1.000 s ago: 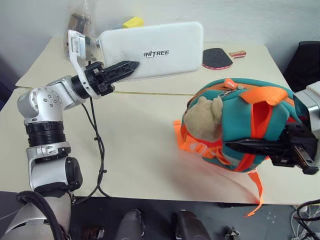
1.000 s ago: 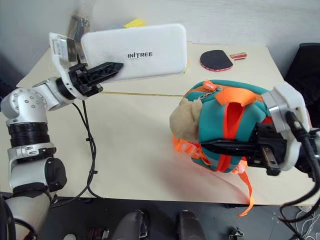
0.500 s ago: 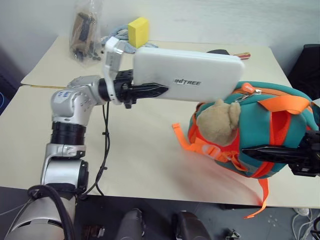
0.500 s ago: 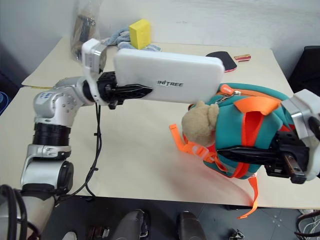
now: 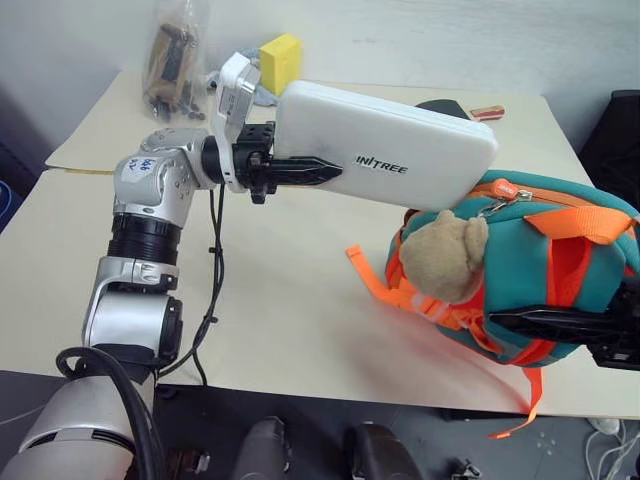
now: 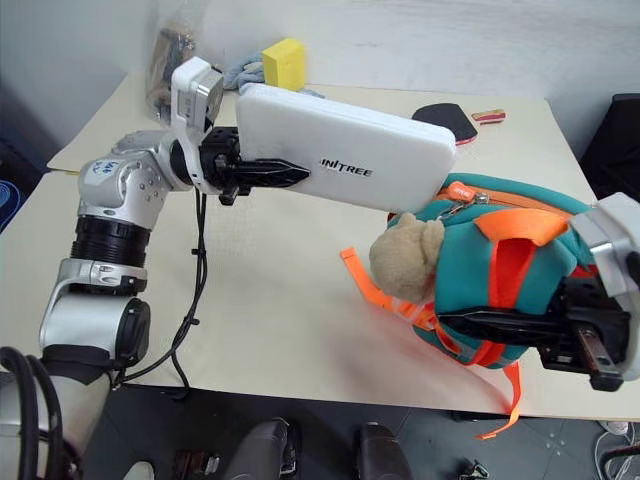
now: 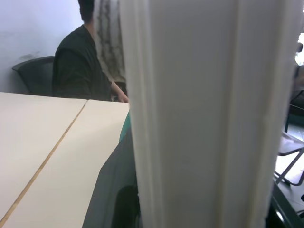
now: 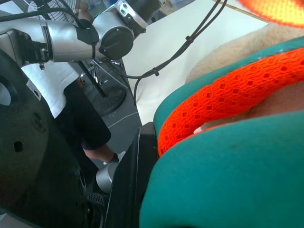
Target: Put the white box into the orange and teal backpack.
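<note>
The left claw is clamped on the white box, held mid-frame above bare desk, its far end over the backpack at lower right, which the right claw pinches.

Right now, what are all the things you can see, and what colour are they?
box: 1, white, in the air over the table, far end just above the backpack
backpack: 1, orange and teal, on the table's right side
plush toy: 1, tan, on the backpack's front
table: 1, cream
sponge: 1, yellow, far edge of the table
clear bag: 1, dark things inside, far left corner
paddle: 1, black and red, far side behind the box
person: 1, dark top, beyond the table
left gripper: black, shut on the box
right gripper: black, shut on the backpack
</note>
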Controlling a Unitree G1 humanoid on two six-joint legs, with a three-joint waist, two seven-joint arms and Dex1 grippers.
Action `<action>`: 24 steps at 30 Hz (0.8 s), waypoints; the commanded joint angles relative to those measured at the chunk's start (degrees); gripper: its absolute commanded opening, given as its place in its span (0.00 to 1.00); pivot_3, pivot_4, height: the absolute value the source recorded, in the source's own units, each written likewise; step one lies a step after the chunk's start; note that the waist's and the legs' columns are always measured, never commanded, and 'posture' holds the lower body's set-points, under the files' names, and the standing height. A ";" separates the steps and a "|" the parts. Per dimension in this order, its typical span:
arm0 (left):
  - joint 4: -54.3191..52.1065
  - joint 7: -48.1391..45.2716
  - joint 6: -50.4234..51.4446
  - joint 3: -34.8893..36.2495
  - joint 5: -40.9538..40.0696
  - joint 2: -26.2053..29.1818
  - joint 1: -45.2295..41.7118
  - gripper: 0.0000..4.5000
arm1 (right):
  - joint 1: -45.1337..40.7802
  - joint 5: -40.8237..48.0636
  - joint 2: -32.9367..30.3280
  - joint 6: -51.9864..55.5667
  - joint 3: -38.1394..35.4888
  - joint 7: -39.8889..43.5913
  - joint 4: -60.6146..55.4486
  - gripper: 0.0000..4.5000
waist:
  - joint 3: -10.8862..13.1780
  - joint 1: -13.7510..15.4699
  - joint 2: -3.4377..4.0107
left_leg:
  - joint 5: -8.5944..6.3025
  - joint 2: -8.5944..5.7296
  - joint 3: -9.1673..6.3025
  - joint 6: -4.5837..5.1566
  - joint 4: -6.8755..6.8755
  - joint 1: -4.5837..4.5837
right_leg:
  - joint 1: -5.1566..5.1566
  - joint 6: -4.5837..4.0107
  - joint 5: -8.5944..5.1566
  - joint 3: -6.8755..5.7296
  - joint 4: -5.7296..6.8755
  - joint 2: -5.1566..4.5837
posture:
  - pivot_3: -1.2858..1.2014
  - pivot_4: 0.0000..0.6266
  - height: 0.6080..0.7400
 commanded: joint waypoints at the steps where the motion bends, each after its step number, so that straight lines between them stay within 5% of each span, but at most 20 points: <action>1: -5.66 -1.55 -0.58 -1.74 -0.02 -1.38 1.01 0.31 | 0.15 1.23 -1.03 -0.25 -3.35 0.73 0.05 0.00 | 0.00 0.01 0.00 | 0.00 0.00 0.00 0.00 -0.02 0.00 | 0.00 0.00 0.00 0.01 -0.02 0.00 | 0.52 0.24 1.00; 18: 2.96 0.25 -20.40 -5.97 10.42 -8.47 -2.69 0.31 | -0.06 0.90 -1.72 -1.29 -2.02 -0.12 -0.36 0.00 | 0.00 0.08 0.00 | -0.06 -0.02 0.00 0.16 0.10 0.00 | 0.12 0.09 0.05 0.01 -0.09 -0.01 | 0.52 0.24 1.00; 24: 4.30 4.05 -26.06 -9.18 14.59 -15.52 -2.39 0.31 | -3.39 -2.77 -0.58 -5.04 2.60 -2.70 -0.85 0.00 | 0.00 0.09 0.00 | -0.06 -0.03 0.01 0.16 0.14 -0.01 | 0.11 0.09 0.06 0.02 -0.08 -0.01 | 0.52 0.24 1.00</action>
